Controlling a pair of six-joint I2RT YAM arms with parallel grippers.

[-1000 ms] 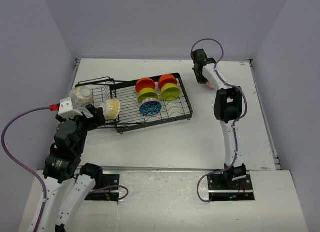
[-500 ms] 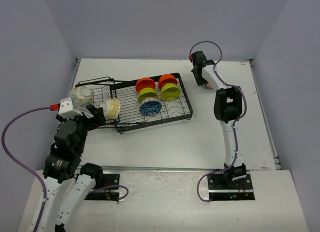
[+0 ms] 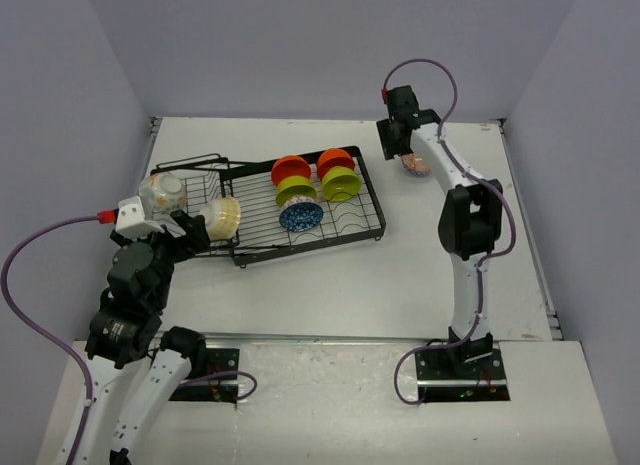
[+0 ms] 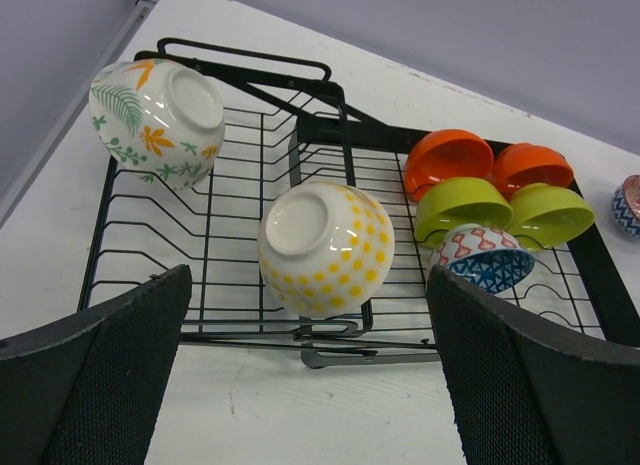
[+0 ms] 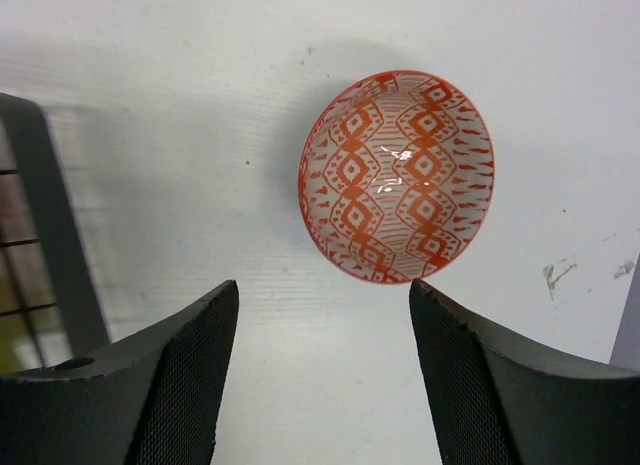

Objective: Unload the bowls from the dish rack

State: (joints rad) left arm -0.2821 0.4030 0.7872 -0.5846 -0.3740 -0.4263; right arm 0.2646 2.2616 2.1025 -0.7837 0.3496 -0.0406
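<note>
Right fingers (image 5: 120,385), spread and empty, hover over the red-patterned bowl (image 5: 400,175) set upright on the counter (image 5: 200,85), while the left fingers (image 4: 90,375), also spread, face the dish rack (image 3: 260,210), where seven bowls (image 4: 325,247) await unloading.

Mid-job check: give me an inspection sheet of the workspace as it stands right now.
Surface: white table, faint scuffs by the red-patterned bowl.
Job's things: dish rack holds two orange bowls, two green bowls, a blue-patterned bowl, a yellow-dotted bowl and a leaf-patterned bowl; red-patterned bowl sits upright on the table, outside the rack.
Clutter: nothing seen.
Grippers: left gripper open, empty, facing the rack; right gripper open, empty, over the red-patterned bowl.
Cables: purple cables loop off both arms, clear of the rack.
Surroundings: plain walls on three sides.
</note>
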